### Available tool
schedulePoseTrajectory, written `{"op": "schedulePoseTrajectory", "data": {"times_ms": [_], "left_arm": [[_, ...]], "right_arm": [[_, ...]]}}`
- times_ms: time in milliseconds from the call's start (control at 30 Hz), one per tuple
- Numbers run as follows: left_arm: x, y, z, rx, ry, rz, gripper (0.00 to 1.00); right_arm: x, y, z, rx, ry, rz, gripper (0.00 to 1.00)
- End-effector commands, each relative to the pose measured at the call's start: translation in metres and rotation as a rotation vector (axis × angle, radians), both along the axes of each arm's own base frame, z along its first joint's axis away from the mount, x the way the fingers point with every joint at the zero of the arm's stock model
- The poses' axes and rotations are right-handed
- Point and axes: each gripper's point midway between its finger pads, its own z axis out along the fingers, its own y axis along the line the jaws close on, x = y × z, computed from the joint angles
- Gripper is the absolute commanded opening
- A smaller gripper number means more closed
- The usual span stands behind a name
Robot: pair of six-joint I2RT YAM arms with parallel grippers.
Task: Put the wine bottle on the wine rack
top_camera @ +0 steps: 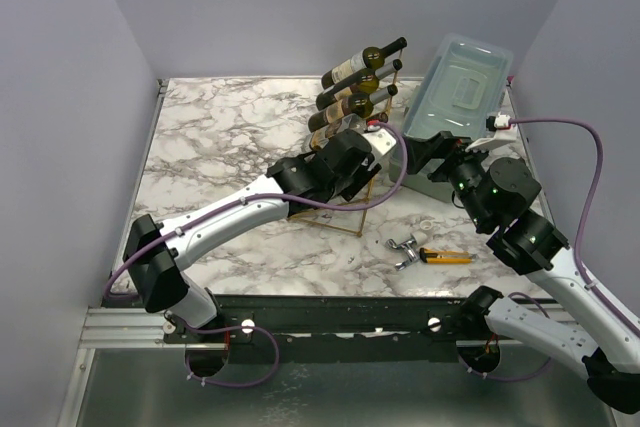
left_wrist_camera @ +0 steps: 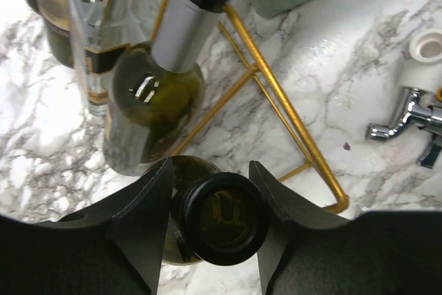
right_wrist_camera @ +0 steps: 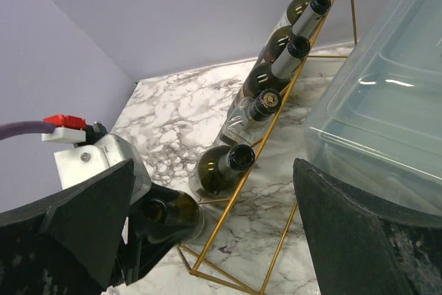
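**Wine bottle flanked by the left hand at the front end of the rack**

The left hand (left_wrist_camera: 210, 170) is set around the mouth end of a green wine bottle (left_wrist_camera: 219, 220), with one finger close on each side of the neck. Whether the neck is pinched or merely flanked cannot be told. The wine bottle is placed at the front end of the gold wire wine rack (left_wrist_camera: 297, 129), mouth tilted up towards the plastic box. Five racked bottles (right_wrist_camera: 276, 39) are lined up behind it. The right hand (right_wrist_camera: 213, 170) is held spread wide and empty, just beside the pale blue plastic box (top_camera: 462, 75). Rack and box are carried on the marbled tabletop (top_camera: 220, 137). A chrome fitting (top_camera: 403, 247) and an orange-handled tool (top_camera: 447, 257) are laid nearer the arms.
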Motion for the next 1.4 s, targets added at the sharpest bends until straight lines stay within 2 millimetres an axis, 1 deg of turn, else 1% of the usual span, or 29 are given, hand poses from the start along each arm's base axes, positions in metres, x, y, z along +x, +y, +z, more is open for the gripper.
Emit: {"op": "schedulePoseTrajectory", "data": {"times_ms": [0, 200, 367, 533, 800, 1000, 1133, 1200, 1367], "left_arm": [[-0.017, -0.005, -0.026, 0.014, 0.111, -0.047, 0.51], [-0.019, -0.008, -0.028, 0.007, 0.128, -0.060, 0.55], [-0.023, -0.010, -0.027, -0.002, 0.140, -0.077, 0.61], [-0.022, -0.007, -0.022, -0.007, 0.126, -0.069, 0.69], [-0.017, 0.001, -0.009, -0.010, 0.087, -0.031, 0.78], [-0.020, 0.006, 0.002, -0.016, 0.069, -0.035, 0.79], [-0.023, 0.013, 0.016, -0.033, 0.045, -0.039, 0.80], [-0.025, 0.016, 0.027, -0.056, 0.027, -0.038, 0.81], [-0.030, 0.025, 0.066, -0.141, -0.031, -0.034, 0.83]], "right_arm": [[0.001, -0.004, -0.007, -0.016, 0.012, -0.023, 1.00], [0.001, -0.004, -0.008, -0.018, 0.015, -0.023, 1.00], [0.001, -0.003, -0.008, -0.017, 0.015, -0.019, 1.00], [0.001, -0.004, -0.008, -0.017, 0.015, -0.021, 1.00], [0.001, -0.002, -0.009, -0.015, 0.019, -0.017, 1.00], [0.002, 0.000, -0.011, -0.014, 0.022, -0.011, 1.00], [0.002, 0.000, -0.009, -0.013, 0.020, -0.011, 1.00], [0.002, -0.001, -0.008, -0.014, 0.017, -0.013, 1.00], [0.002, -0.002, -0.002, -0.027, 0.004, -0.017, 1.00]]}}
